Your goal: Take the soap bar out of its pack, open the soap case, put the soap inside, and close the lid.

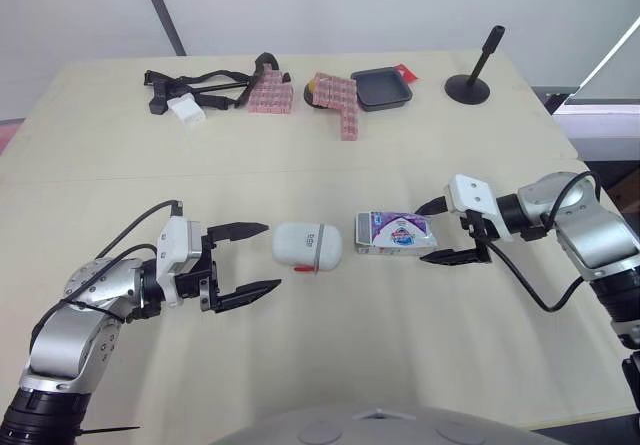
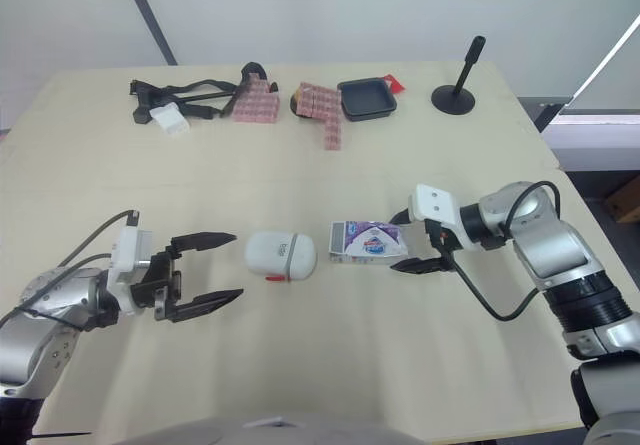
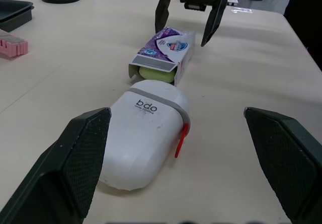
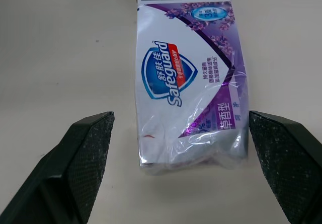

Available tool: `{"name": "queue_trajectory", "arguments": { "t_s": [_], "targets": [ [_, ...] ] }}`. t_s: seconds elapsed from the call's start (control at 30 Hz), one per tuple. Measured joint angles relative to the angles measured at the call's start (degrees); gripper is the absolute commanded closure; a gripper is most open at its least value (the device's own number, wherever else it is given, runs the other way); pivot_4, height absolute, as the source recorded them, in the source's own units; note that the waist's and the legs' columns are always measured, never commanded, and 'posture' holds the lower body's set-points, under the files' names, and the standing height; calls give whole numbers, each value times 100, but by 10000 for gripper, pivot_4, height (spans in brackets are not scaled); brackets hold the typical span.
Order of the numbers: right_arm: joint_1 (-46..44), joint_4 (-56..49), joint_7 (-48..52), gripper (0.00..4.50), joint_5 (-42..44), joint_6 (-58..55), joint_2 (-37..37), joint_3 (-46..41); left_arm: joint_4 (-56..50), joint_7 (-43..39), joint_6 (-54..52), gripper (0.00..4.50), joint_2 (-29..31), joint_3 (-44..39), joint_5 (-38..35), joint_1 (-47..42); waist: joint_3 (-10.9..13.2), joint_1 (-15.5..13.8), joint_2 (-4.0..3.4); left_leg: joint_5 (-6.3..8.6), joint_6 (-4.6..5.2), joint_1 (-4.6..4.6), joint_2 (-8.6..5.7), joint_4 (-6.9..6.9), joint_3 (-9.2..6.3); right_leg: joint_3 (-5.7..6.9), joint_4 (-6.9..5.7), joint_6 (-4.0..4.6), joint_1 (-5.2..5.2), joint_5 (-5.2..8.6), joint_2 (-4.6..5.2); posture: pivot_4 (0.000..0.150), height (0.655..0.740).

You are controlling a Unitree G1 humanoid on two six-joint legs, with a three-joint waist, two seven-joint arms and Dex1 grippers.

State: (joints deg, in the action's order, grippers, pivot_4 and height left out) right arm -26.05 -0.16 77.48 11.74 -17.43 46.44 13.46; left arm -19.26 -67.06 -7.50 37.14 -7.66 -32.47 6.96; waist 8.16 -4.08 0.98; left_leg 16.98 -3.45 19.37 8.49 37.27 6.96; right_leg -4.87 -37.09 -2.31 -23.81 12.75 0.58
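left claw (image 1: 272, 256) gaped wide by the shut case (image 1: 307, 246), right claw (image 1: 420, 235) wide at the pack (image 1: 393, 233), soap (image 3: 157, 75) sat inside. nothing was done yet.

White soap case (image 1: 307, 246) lies shut — just beside it, the purple pack (image 1: 394, 233), end open, green soap bar (image 3: 157, 74) inside.

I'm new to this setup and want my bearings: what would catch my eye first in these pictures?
Mid-table lie a white soap case, lid shut, and beside it a purple soap pack, its open end toward the case showing the green soap. The left hand gapes open facing the case, and the right hand is open at the pack's far end, neither holding anything.
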Motion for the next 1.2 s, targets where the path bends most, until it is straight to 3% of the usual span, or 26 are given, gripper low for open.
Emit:
{"name": "queue_trajectory", "arguments": {
  "t_s": [0.4, 0.53, 0.67, 1.2],
  "targets": [
    [-29, 182, -108, 208, -122, 94, -203, 28, 1, 50, 57, 0, 1, 0, 103, 25, 0, 18, -1, -2, -3, -1, 0, 0, 0, 1, -5, 1, 0, 0, -2, 1500, 7400],
    [-28, 182, -163, 10958, -125, 93, -295, 28, 1, 53, 59, 0, 1, 0, 107, 30, 0, 19, -1, -3, -5, -1, 0, 0, 0, 2, -6, 1, 0, -1, -2, 1500, 7400],
    [-28, 189, -204, 24661, -162, 161, -321, 27, 1, 104, 67, 0, -10, 2, 116, 26, 0, 21, -1, -3, -5, -2, 0, 0, 0, 3, -6, 2, 0, -1, -1, 1500, 7400],
    [-17, 139, -204, 24661, -188, 135, -240, 26, 9, 252, 104, 0, -46, 198, 168, -58, -1, 29, -1, -7, -10, -4, -1, 0, 0, 0, -12, 4, 1, -2, -2, 1500, 7400]
  ]
}}
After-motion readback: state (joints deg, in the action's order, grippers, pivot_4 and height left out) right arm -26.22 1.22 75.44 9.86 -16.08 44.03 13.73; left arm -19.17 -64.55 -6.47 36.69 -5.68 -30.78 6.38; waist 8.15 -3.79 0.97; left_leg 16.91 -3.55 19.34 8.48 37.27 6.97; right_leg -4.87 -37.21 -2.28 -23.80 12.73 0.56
